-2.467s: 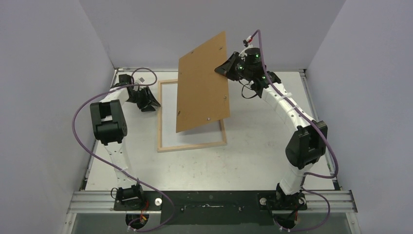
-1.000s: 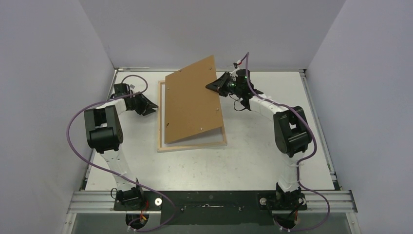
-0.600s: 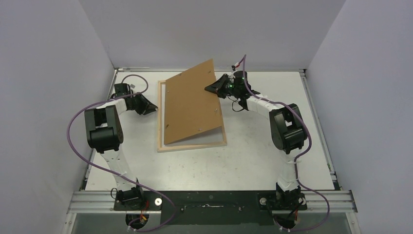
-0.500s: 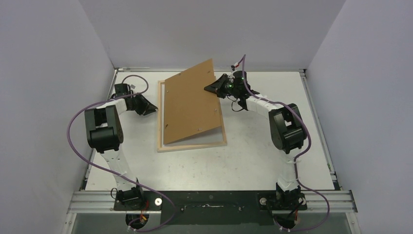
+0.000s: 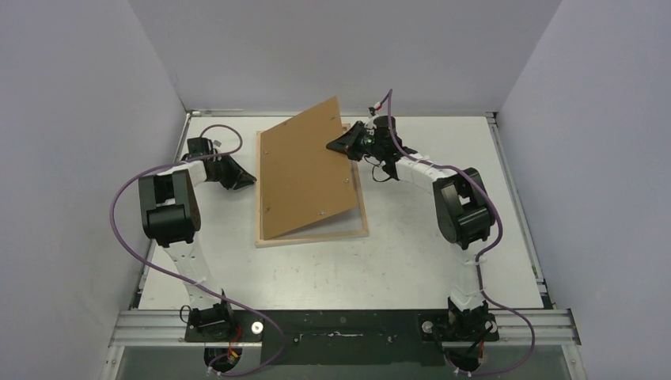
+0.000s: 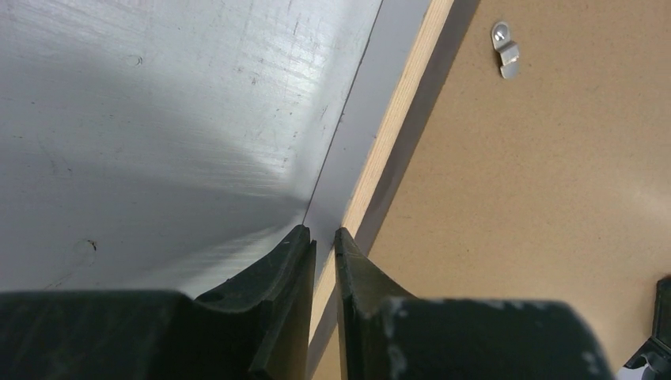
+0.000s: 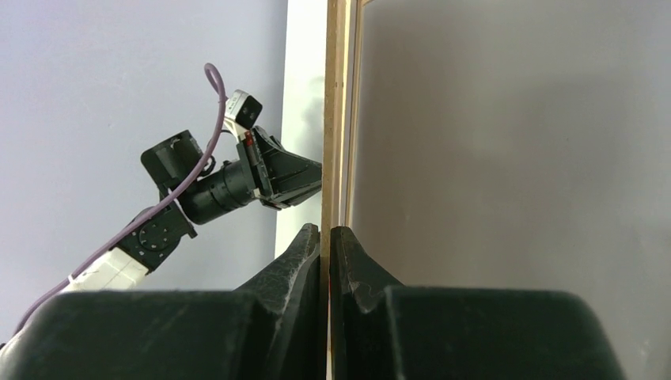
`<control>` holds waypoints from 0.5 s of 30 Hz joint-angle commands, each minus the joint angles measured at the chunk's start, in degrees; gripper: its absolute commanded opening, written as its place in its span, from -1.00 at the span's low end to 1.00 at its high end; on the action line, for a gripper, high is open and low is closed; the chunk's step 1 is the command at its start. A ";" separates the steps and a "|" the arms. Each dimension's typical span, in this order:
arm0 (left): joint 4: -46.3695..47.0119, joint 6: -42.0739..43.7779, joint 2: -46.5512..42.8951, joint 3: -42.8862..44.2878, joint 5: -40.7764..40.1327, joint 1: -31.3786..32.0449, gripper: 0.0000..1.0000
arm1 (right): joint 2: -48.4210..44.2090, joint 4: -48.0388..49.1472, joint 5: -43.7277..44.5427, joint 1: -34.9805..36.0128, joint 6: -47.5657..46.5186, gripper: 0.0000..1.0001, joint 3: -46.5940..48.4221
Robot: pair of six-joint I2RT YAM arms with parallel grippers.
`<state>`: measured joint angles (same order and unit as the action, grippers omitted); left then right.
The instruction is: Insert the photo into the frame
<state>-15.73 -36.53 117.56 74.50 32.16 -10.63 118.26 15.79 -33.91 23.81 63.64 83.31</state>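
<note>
Clamping tilted backing board [image 5: 305,178] edge, right hand [image 5: 342,145] holds it over frame [image 5: 312,235]; left hand [image 6: 324,231] nearly together at frame's rail, grip unclear.

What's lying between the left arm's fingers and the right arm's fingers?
The wooden frame with a brown board tilted over it, as the top view shows.
</note>
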 commanded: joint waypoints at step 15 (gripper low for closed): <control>-2.98 3.16 2.05 2.18 0.44 -0.09 -0.73 | 3.48 5.21 -0.06 0.51 -1.68 -1.00 4.31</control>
<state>-16.38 -35.29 118.04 75.22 32.91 -10.68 121.78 15.33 -34.13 24.05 62.76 85.41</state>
